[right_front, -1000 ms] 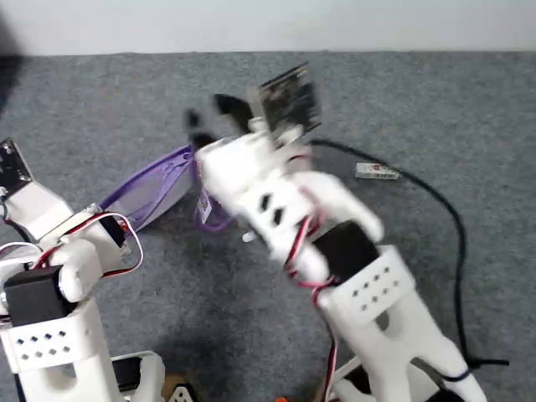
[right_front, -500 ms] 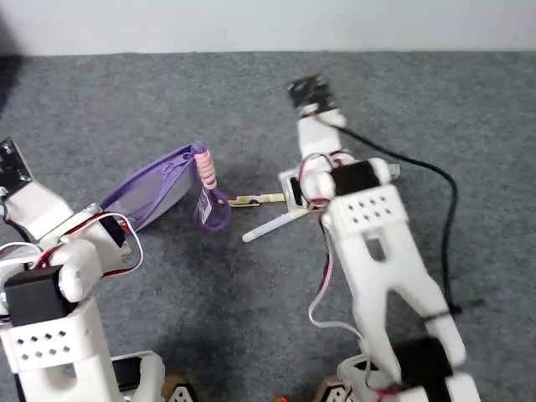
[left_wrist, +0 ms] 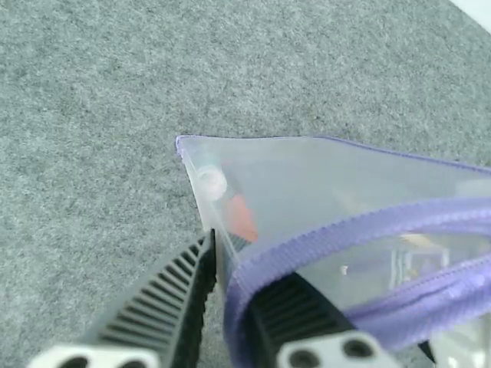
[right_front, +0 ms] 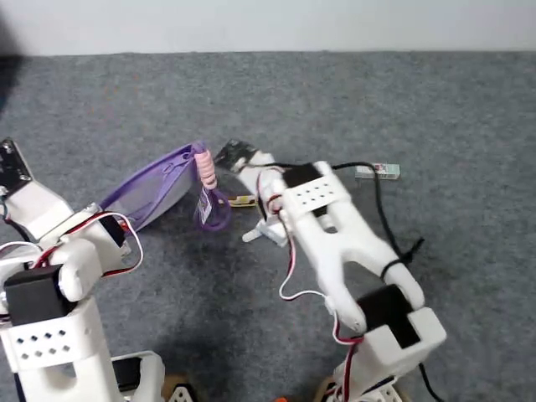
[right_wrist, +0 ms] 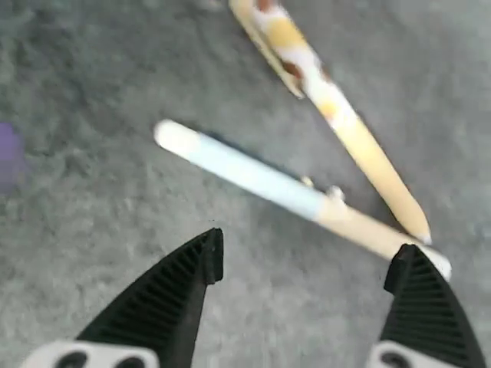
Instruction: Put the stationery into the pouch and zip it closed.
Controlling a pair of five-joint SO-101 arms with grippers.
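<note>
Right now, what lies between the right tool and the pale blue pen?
Bare carpet, in the right wrist view; the open right tool hangs clear of the pen.

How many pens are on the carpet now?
2. The pale blue pen and the patterned yellow pen lie close together below the open right gripper; others may be hidden.

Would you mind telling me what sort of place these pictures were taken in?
Most likely a robotics test bench: a white left arm and right arm with exposed wiring stand on a grey carpet-like mat before a plain white wall, with a purple pouch and pens as props.
</note>
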